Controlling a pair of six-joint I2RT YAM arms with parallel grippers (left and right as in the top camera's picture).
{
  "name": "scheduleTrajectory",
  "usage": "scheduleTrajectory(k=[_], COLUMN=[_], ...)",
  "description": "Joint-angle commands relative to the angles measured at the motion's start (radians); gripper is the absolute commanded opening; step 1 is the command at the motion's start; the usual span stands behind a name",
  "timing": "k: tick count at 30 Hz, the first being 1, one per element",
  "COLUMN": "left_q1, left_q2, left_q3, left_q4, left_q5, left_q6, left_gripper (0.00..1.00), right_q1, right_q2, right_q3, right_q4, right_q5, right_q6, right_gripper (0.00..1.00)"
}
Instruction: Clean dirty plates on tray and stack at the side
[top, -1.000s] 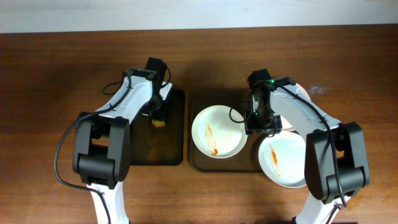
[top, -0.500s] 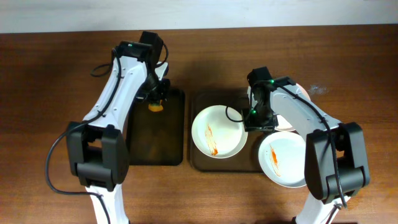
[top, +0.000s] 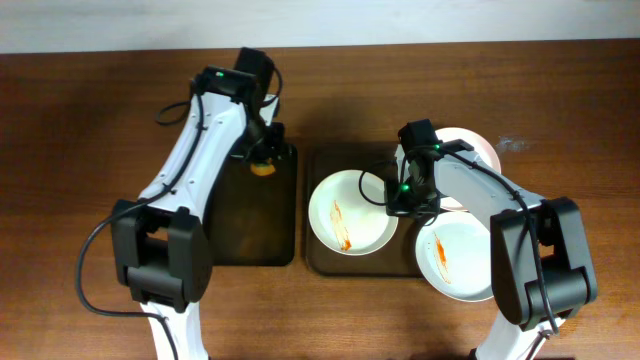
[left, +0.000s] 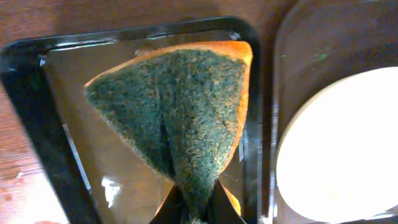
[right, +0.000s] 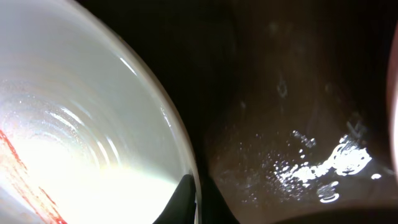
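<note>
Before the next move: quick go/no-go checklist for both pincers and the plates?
1. Right pincer shut on the rim of the left plate: ok.
2. Left pincer gripping the sponge: ok.
3. Sponge over the left plate: not ok, it hangs over the black tray.
4. Left plate clean: not ok, orange-red streak on it.
5. Front-right plate clean: not ok, streaked too.
6. Rear plate clean, and on or off the brown tray: cannot tell, the arm covers most of it.
</note>
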Motion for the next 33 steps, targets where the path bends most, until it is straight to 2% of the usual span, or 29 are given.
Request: scheduleTrajectory(k=[1, 4, 7, 14, 16, 20, 22, 26, 29, 33], left_q1=[-0.051, -0.138, -0.208, -0.322, -0.348, -0.391, -0.412, -0.426, -0.398, -0.337], left_q2=[-0.034, -0.031, -0.031, -0.030, -0.030, -0.030, -0.030, -0.030, -0.030, -0.030], left_q3=[0.018, 0.014, -0.071, -0.370, -0.439, -0.504, -0.506, -0.506, -0.506, -0.506], left_q4=[0.024, 0.041, 0.130, 0.426, 0.481, 0.491, 0.482, 0.482, 0.553, 0.631], left_q5=[0.012, 0.011, -0.020, -0.014, 0.033, 0.105, 0.216, 0.241, 0.179, -0.028], left_q6=[-0.072, -0.117, -0.181, -0.180, -0.181, -0.245, -0.248, -0.270, -0.270, -0.270], left_gripper=[0.00, 0.00, 0.00, 0.00, 0.00, 0.00, 0.00, 0.00, 0.00, 0.00], right_q1=[0.004, 0.002, 0.002, 0.002, 0.002, 0.002, 0.002, 0.002, 0.002, 0.002], right_q2=[0.010, 0.010, 0.010, 0.010, 0.010, 0.010, 0.010, 0.010, 0.010, 0.010], right_q3=[-0.025, -0.025, -0.025, -0.025, -0.025, -0.025, -0.025, -0.025, -0.025, -0.025], right_q4=[-0.008, -0.011, -0.032, -0.029, -0.029, -0.026, -0.027, -0.027, -0.027, -0.027], right_q5=[0.010, 0.014, 0.040, 0.040, 0.040, 0.040, 0.040, 0.039, 0.039, 0.039], right_q6=[0.135, 0.245, 0.286, 0.284, 0.282, 0.281, 0.281, 0.281, 0.281, 0.281], right_gripper=[0.04, 0.04, 0.04, 0.04, 0.04, 0.04, 0.04, 0.04, 0.04, 0.04])
